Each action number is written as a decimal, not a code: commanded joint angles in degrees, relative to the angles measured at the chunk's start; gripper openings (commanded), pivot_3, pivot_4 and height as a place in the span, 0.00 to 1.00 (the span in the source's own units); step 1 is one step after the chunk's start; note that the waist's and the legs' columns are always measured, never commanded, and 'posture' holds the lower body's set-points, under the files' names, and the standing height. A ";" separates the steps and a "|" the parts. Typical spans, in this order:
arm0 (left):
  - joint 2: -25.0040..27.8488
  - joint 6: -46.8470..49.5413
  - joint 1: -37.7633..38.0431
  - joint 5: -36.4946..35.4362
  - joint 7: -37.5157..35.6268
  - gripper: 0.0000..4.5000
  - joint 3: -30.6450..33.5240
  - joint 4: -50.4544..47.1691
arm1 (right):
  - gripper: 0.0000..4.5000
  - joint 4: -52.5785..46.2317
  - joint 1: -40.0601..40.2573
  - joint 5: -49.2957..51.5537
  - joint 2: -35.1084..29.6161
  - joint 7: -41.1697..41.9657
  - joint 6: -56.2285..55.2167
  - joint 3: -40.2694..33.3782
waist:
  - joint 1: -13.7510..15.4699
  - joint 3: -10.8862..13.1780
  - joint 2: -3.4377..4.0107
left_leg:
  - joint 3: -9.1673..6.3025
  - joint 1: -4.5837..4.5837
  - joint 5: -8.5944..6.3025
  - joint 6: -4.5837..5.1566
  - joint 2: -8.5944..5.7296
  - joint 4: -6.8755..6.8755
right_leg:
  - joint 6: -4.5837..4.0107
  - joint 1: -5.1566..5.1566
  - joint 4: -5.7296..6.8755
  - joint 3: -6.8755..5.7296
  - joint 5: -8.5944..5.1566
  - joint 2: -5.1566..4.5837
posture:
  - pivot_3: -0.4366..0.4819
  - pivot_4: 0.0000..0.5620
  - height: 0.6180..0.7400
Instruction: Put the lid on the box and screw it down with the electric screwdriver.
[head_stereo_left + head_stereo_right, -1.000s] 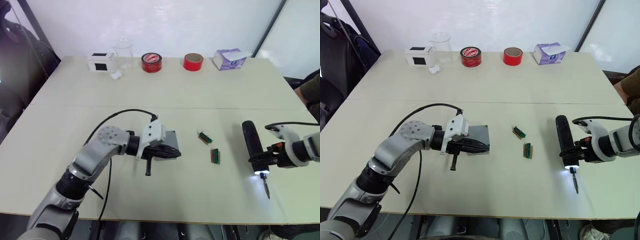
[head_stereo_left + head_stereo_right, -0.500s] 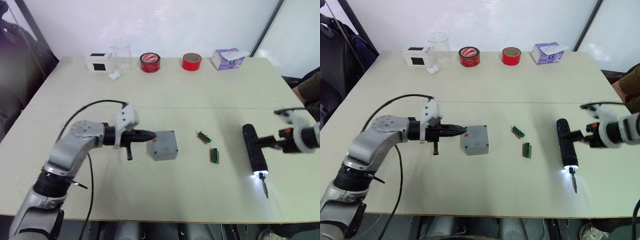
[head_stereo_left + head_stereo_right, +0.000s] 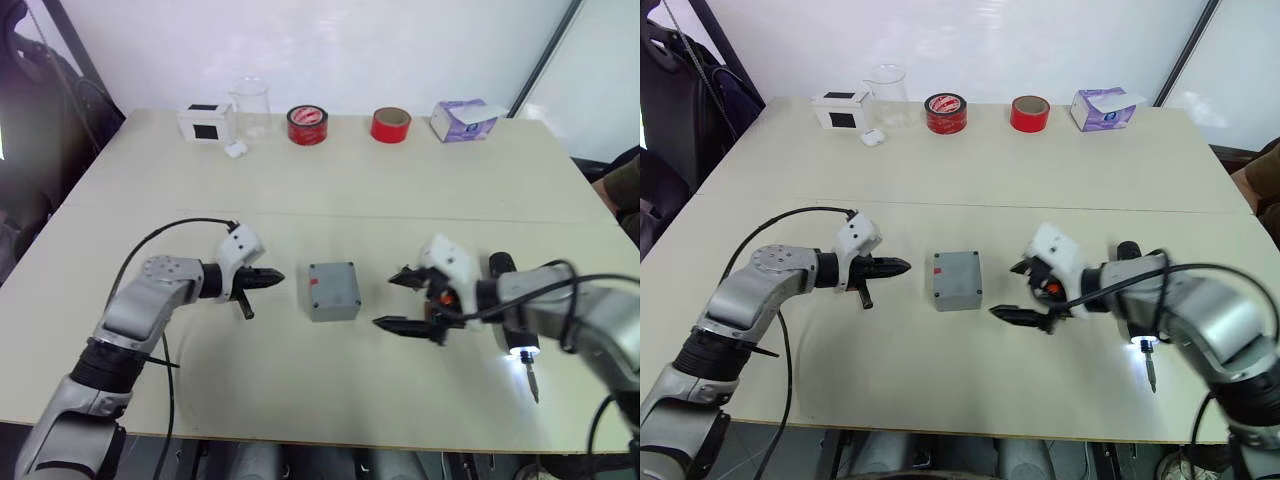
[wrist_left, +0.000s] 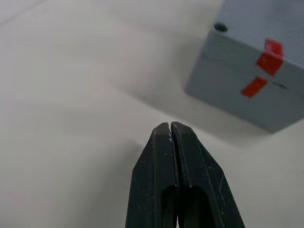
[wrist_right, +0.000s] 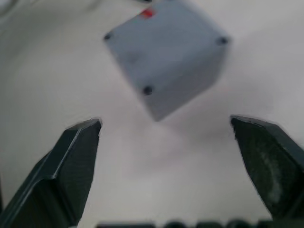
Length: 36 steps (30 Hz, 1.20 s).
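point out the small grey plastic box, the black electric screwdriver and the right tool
small grey plastic box [image 3: 958, 277]: right eye view, flat top face
black electric screwdriver [image 3: 1143, 341]: right eye view, lit tip end
right tool [image 3: 1021, 291]: right eye view, between its fingertips

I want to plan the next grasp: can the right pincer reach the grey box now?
Probably yes. The right pincer is open and faces the box, with only bare table between them.
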 commanded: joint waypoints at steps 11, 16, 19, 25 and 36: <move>-5.64 -5.33 -7.11 3.94 -2.61 0.00 -5.69 4.56 | 1.00 0.09 -0.76 -6.89 9.22 -0.91 0.70 7.13 | 0.43 0.00 -0.01 | -0.02 0.01 0.00 0.01 -0.02 0.25 | -0.02 0.17 0.07 -0.17 -0.01 0.04 | 0.48 0.27 1.00; -9.76 -7.92 -11.32 5.14 -2.45 0.00 -5.19 11.41 | 1.00 -1.73 -0.75 -7.06 9.84 -1.37 3.51 6.97 | 0.42 0.00 -0.01 | -0.05 0.02 -0.01 0.02 -0.02 0.26 | 0.00 0.18 0.11 -0.20 0.00 0.06 | 0.48 0.27 1.00; -9.49 -9.30 -12.41 6.84 -3.11 0.00 -5.49 13.31 | 1.00 -3.36 -1.19 -6.79 9.90 -2.21 5.99 5.90 | 0.36 0.00 -0.01 | -0.05 0.02 -0.01 0.02 -0.02 0.27 | 0.00 0.18 0.11 -0.20 0.01 0.06 | 0.48 0.27 1.00; -4.44 -9.99 -11.01 9.48 -5.67 0.00 -5.23 12.80 | 1.00 -3.62 -1.59 -9.29 4.78 -1.33 6.02 2.68 | 0.29 0.00 0.00 | -0.10 0.02 -0.01 0.03 0.00 0.27 | 0.00 0.17 0.12 -0.20 0.00 0.06 | 0.48 0.27 1.00; 1.63 -1.45 0.20 4.00 -11.33 0.00 -5.52 -4.60 | 1.00 15.30 -6.20 -21.87 5.45 5.36 -13.71 8.62 | 0.43 0.01 0.01 | -0.08 0.02 -0.02 0.04 0.02 0.27 | -0.02 0.17 0.12 -0.18 -0.01 0.04 | 0.48 0.27 1.00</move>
